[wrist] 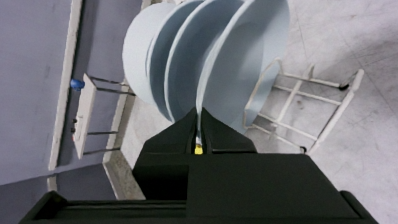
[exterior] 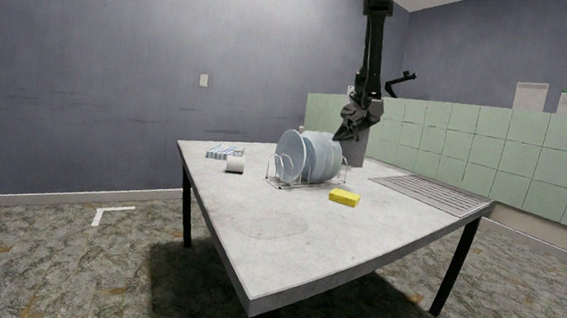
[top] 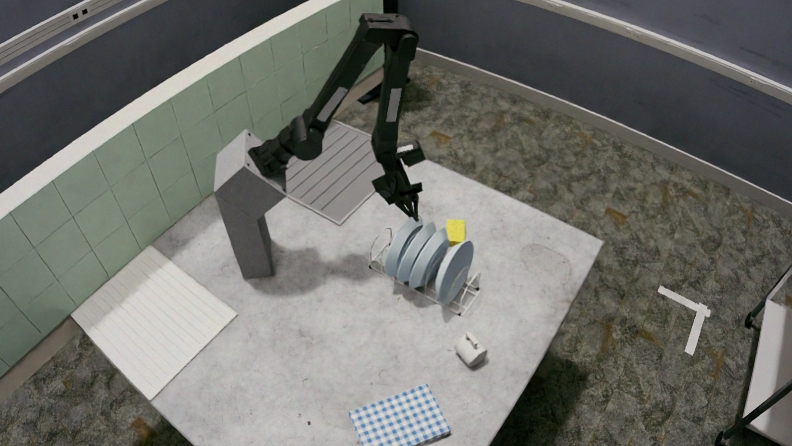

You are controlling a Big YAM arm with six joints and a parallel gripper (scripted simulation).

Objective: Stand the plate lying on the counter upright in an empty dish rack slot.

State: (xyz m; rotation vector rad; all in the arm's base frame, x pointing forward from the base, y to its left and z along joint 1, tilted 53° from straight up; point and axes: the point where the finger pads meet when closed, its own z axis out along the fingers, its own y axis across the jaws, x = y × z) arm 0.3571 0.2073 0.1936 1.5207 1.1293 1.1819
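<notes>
I see a grey-white table on dark legs over a mottled floor. Resting directly on it: the white wire dish rack just below the gripper, a yellow sponge just beside the gripper on the rack's far side, a white mug on its side well beyond the rack, a blue checked cloth farthest off at the table edge, and the grey arm pedestal behind.

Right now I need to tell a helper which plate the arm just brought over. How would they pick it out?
Find the white wire dish rack on the grey table. Four pale blue plates stand in it in a row. It is the end plate farthest from the mug, the only one with the black gripper pinching its top rim.
</notes>
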